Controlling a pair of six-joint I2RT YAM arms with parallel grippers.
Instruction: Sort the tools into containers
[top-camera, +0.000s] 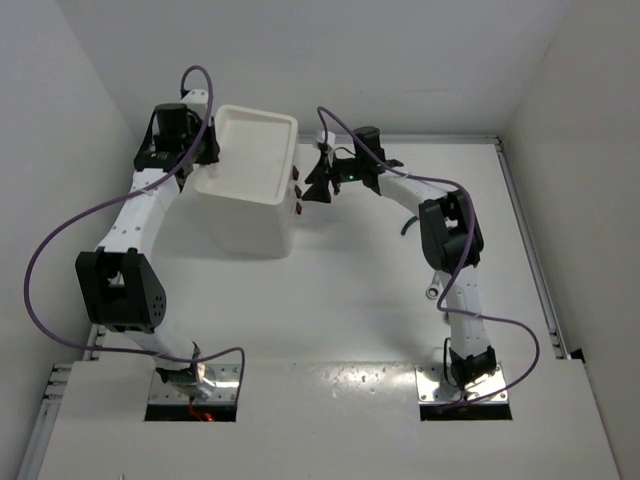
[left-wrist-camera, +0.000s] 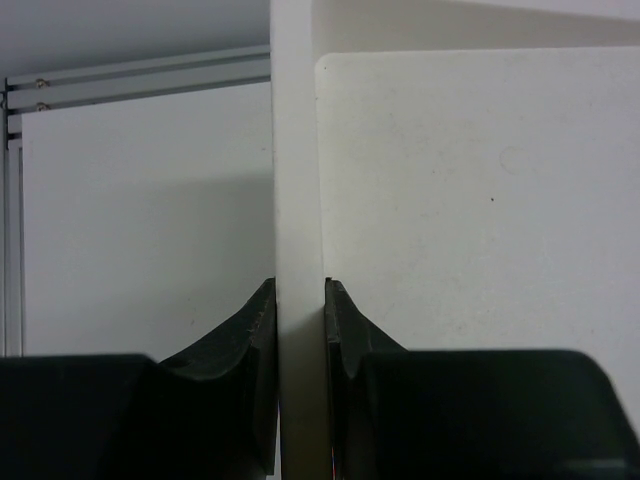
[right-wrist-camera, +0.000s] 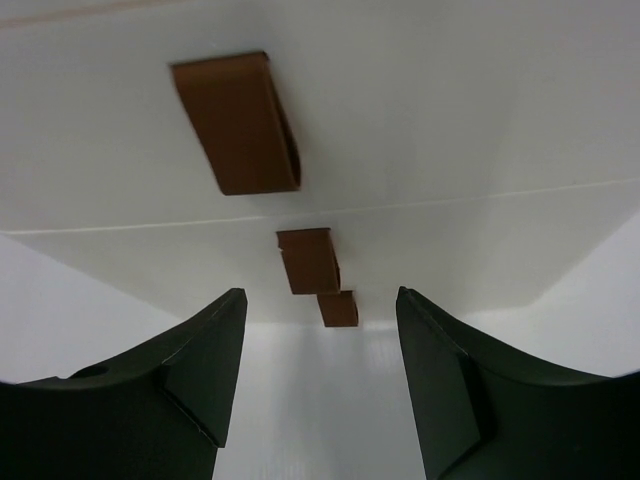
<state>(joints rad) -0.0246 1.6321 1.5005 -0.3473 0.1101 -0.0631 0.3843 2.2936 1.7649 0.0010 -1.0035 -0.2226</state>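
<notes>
left gripper (left-wrist-camera: 299, 292): clamped tight on the thin white side wall of the cabinet (top-camera: 250, 215), bracing it.
right gripper (right-wrist-camera: 320, 295): jaws parted, empty, poised just before the dark red drawer handles (right-wrist-camera: 237, 125), touching none.
drawers (right-wrist-camera: 450, 120): apparently all pushed in.
tray top (top-camera: 258, 118): bare of tools as far as visible.
tools: mostly out of sight; one slim silver piece (top-camera: 432, 291), perhaps a wrench, lying on the table (top-camera: 330, 300) beside the right arm.
progress: seemingly early; nothing visibly sorted, a drawer likely to be opened first.
</notes>
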